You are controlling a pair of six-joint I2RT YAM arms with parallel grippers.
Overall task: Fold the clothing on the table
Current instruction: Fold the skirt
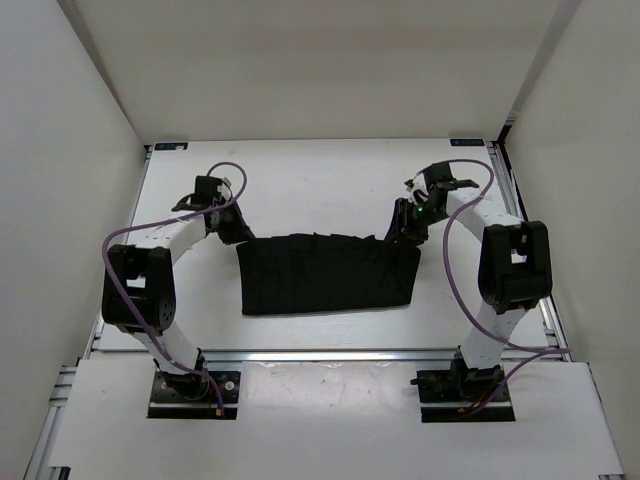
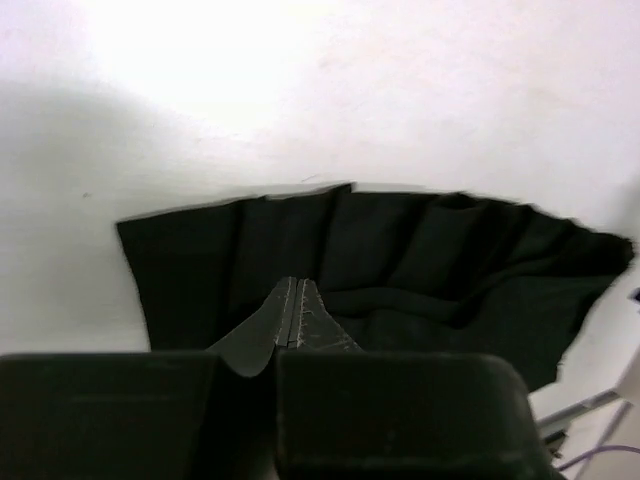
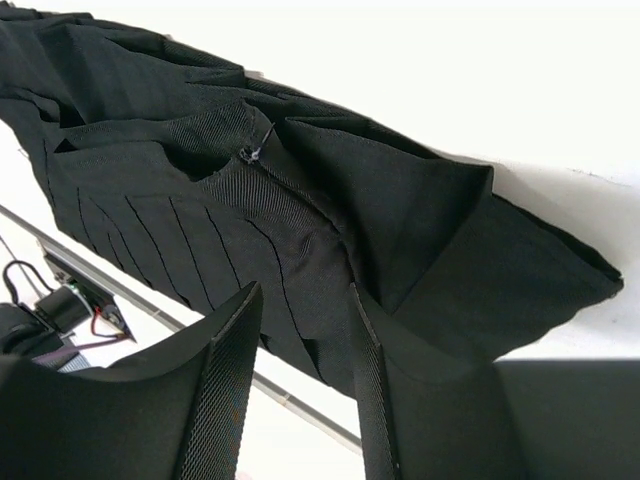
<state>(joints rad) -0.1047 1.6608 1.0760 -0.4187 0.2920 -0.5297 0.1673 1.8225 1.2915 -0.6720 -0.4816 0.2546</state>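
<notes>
Top external view: we judge the clothing (image 1: 328, 273) soft and limp, best pinched at far corners; left gripper (image 2: 295, 305) pressed together, right gripper (image 3: 300, 300) spread.

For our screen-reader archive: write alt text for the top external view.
A black pleated garment lies spread on a white table. The left gripper sits at its far left corner, and the right gripper at its far right corner.

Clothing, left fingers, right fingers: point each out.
clothing (image 1: 328, 272), top external view, middle of the black fabric.
left fingers (image 2: 282, 320), left wrist view, one of the shut tips.
right fingers (image 3: 228, 380), right wrist view, textured face of one finger.
</notes>
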